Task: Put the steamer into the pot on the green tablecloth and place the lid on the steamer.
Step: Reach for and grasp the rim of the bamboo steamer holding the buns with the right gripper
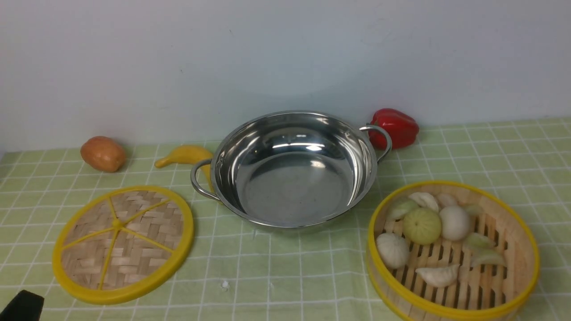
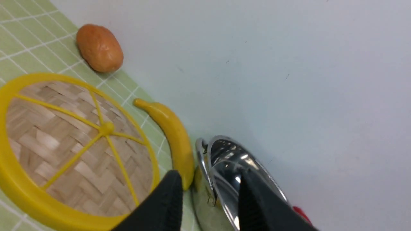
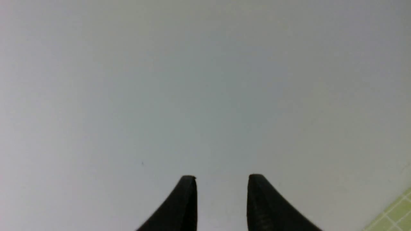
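The steel pot [image 1: 292, 167] stands empty at the middle back of the green tablecloth [image 1: 285, 276]. The steamer [image 1: 453, 252], holding toy buns and dumplings, sits on the cloth at the front right. The lid [image 1: 122, 243] lies flat at the front left. My left gripper [image 2: 208, 175] is open and empty, raised well above the table at the front left; only a black bit of it [image 1: 22, 306] shows in the front view. In its wrist view the lid [image 2: 74, 150] and the pot's rim [image 2: 224, 160] lie ahead. My right gripper [image 3: 221, 178] is open and empty, facing the wall, outside the front view.
A brown potato [image 1: 103, 154] and a yellow banana [image 1: 185, 156] lie at the back left; the banana is beside the pot's left handle. A red bell pepper [image 1: 395, 128] sits behind the pot's right handle. A pale wall closes the back.
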`<state>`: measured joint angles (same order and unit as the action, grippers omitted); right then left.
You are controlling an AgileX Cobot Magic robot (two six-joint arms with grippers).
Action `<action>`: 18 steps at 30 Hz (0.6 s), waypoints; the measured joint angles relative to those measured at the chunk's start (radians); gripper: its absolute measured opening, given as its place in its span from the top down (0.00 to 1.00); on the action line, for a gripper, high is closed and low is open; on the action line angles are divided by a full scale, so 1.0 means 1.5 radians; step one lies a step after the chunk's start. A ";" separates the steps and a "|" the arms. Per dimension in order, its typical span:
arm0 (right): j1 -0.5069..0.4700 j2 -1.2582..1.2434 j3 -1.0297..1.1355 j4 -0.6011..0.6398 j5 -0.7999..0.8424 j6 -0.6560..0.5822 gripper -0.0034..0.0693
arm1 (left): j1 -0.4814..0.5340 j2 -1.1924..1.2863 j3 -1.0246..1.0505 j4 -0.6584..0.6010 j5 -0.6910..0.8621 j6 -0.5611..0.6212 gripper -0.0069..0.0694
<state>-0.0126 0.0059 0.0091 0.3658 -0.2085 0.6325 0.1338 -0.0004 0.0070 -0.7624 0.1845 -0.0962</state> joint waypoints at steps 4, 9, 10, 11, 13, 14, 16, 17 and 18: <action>0.000 0.000 0.000 0.025 -0.008 0.035 0.62 | 0.000 0.000 0.000 -0.004 -0.047 0.001 0.59; 0.000 0.000 0.000 0.026 -0.044 0.125 0.62 | 0.000 0.000 0.000 -0.007 -0.133 -0.010 0.59; 0.000 0.000 0.000 0.023 -0.054 0.142 0.62 | 0.000 0.000 0.000 -0.008 -0.146 -0.017 0.59; 0.000 0.000 0.000 0.014 -0.071 0.154 0.62 | 0.000 0.000 0.000 -0.008 -0.159 -0.021 0.59; 0.000 0.000 0.000 -0.007 -0.117 0.183 0.62 | 0.000 0.000 0.000 -0.008 -0.182 -0.042 0.59; 0.000 0.000 -0.004 -0.041 -0.166 0.197 0.62 | 0.000 0.000 -0.001 -0.008 -0.212 -0.079 0.59; 0.000 0.007 -0.033 -0.081 -0.200 0.191 0.62 | 0.000 0.000 -0.021 -0.004 -0.240 -0.130 0.59; 0.000 0.016 -0.061 -0.108 -0.214 0.177 0.62 | 0.000 -0.001 -0.037 0.007 -0.252 -0.149 0.59; 0.000 0.042 -0.118 -0.147 -0.220 0.146 0.62 | 0.000 -0.001 -0.079 0.056 -0.283 -0.170 0.59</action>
<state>-0.0126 0.0694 -0.1682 0.1452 -0.5387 0.8521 0.1338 -0.0012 -0.1109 -0.6782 -0.2395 -0.3509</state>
